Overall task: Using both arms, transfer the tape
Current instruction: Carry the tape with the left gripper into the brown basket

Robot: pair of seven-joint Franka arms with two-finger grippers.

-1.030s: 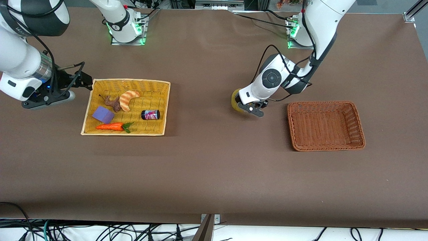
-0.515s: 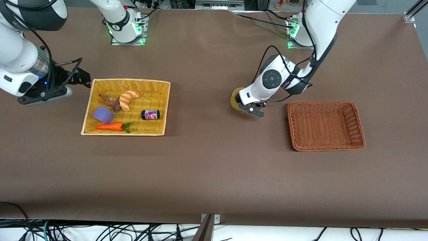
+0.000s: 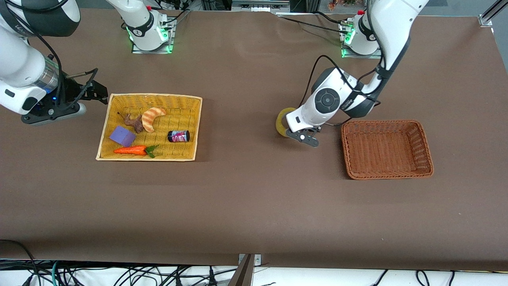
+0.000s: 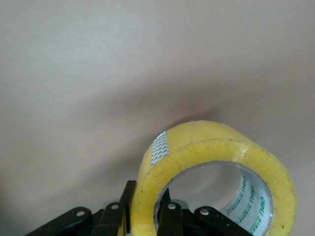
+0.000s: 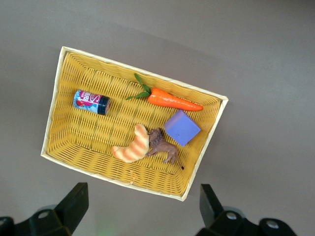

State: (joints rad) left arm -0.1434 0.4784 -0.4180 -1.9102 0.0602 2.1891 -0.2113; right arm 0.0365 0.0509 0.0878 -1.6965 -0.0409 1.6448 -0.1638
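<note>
The tape is a yellowish translucent roll. My left gripper is shut on its wall, one finger outside and one inside the hole. It holds the roll roughly flat above the bare table, between the two baskets and close to the brown basket. In the left wrist view the tape fills only the lower right of the frame over my left gripper. My right gripper is open and empty, beside the yellow basket at the right arm's end. In the right wrist view my right gripper is over bare table beside the yellow basket.
The yellow basket holds a croissant toy, a brown animal toy, a purple block, a small can and a carrot. The brown basket has nothing in it.
My left gripper has carried the tape a little toward the brown basket and the front camera. My right gripper drew back slightly from the yellow basket, then held still.
</note>
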